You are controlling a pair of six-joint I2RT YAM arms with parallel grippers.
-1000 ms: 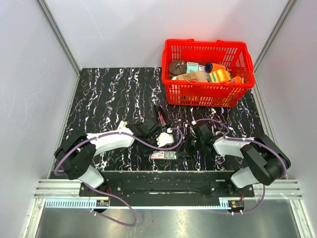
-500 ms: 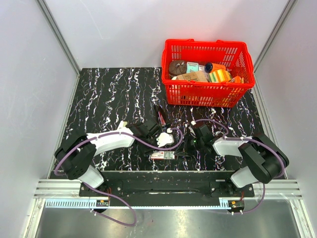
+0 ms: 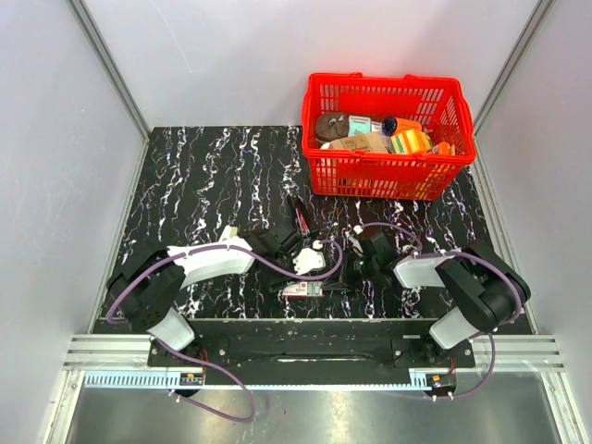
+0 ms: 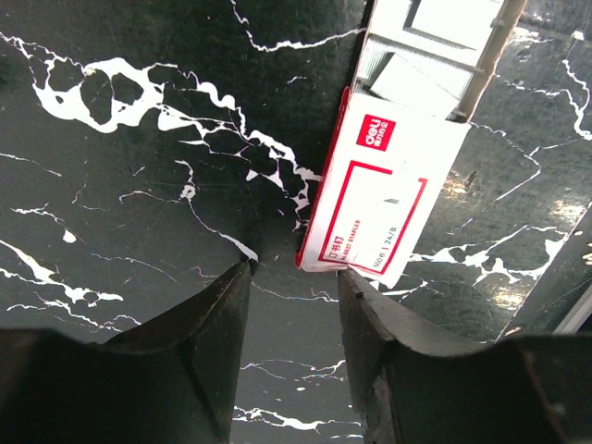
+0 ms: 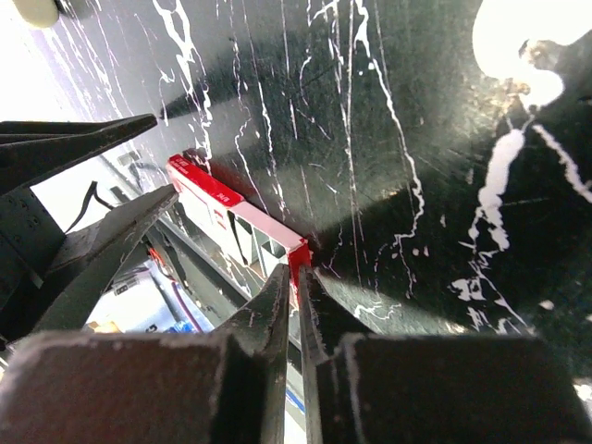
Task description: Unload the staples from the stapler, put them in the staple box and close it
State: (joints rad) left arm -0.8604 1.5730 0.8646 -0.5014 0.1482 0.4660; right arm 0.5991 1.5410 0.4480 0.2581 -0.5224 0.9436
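The stapler [image 3: 301,218], a slim black bar with a red inner part, lies on the black marble table [image 3: 203,176] beyond both grippers, and nothing holds it. A small red-and-white staple box [image 3: 303,289] lies open near the front edge. My left gripper [image 4: 294,268] is open and empty, its right finger [image 4: 370,314] just short of the box [image 4: 379,194]. My right gripper [image 5: 298,270] is shut on the box's red end flap [image 5: 298,259]. In the top view the left gripper [image 3: 296,273] and the right gripper [image 3: 340,280] flank the box.
A red basket [image 3: 388,83] full of groceries stands at the back right. A short cream-beige object [image 3: 310,259] lies to the left of the stapler, behind the left arm. Purple cables loop near both wrists. The table's front edge runs just in front of the box.
My right arm has crept a little to the left toward the staple box. The left arm, the box and the stapler have barely moved.
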